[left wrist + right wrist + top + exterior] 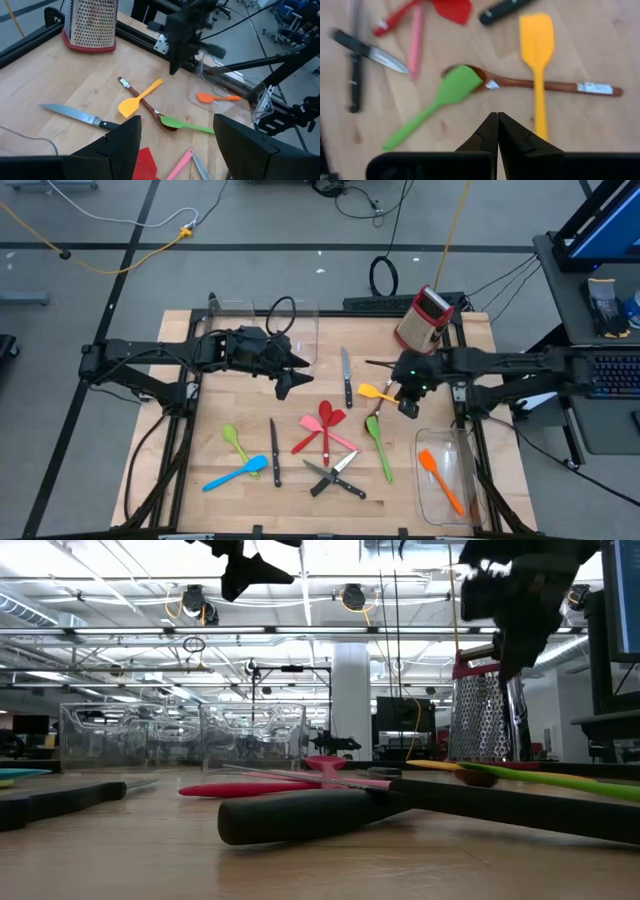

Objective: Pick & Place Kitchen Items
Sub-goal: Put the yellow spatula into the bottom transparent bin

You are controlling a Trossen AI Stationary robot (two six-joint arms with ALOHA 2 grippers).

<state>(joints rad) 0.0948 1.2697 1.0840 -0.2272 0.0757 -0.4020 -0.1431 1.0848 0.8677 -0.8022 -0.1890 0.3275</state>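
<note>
My right gripper [408,398] hangs shut above the table's right middle, touching nothing. Below its fingertips [497,125] lie a yellow spatula [536,40], crossing over a brown spoon [545,84], and a green spatula [445,95] whose blade rests on the spoon's bowl. My left gripper [290,376] hovers open and empty above the table's far middle; its fingers [120,142] frame the same utensils. Red spatulas [322,423], a pink one [338,440], black-handled knives [335,477], a green spoon [235,442] and a blue spatula [236,475] lie flat nearer the front.
An orange spatula [441,480] lies in the clear bin [470,442] at the front right. A second clear bin [300,315] stands at the far edge. The red box grater [425,320] stands at the far right. One knife [346,376] lies between the two grippers.
</note>
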